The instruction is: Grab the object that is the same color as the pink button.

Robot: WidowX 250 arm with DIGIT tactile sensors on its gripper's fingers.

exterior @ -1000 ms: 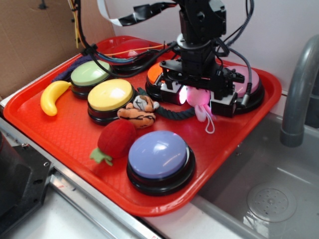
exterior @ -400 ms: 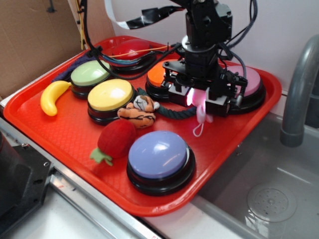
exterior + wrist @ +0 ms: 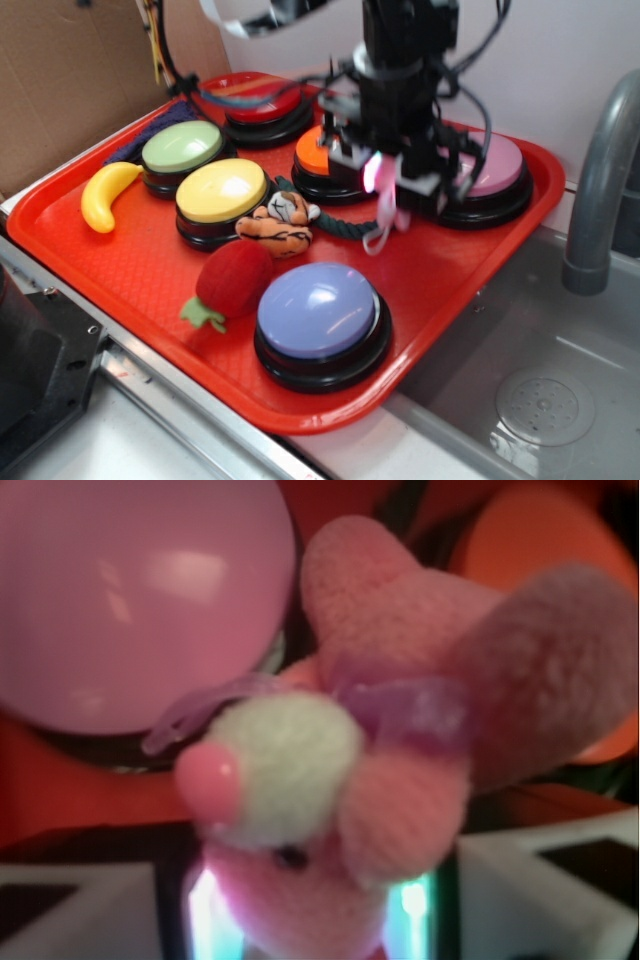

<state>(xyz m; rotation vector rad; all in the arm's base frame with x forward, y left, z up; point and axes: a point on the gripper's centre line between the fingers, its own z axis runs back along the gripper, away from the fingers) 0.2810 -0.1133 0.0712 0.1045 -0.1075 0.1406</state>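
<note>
A small pink plush bunny (image 3: 330,830) with a white muzzle, pink nose and floppy ears fills the wrist view, pinched between my two lit fingers. In the exterior view my gripper (image 3: 385,178) is shut on the pink plush bunny (image 3: 383,183), which hangs above the red tray (image 3: 130,265) with its white string loop (image 3: 379,232) dangling below. The pink button (image 3: 490,165) on its black base sits just right of the gripper, and in the wrist view the pink button (image 3: 130,600) shows at upper left.
On the tray stand an orange button (image 3: 318,155), a red button (image 3: 250,100), a green button (image 3: 181,147), a yellow button (image 3: 221,191) and a lavender-blue button (image 3: 318,312). A tiger plush (image 3: 281,225), red strawberry plush (image 3: 232,280) and banana (image 3: 106,195) lie nearby. A sink with faucet (image 3: 600,190) is at the right.
My gripper has risen, lifting the pink bunny off the tray; the string loop now hangs free below it.
</note>
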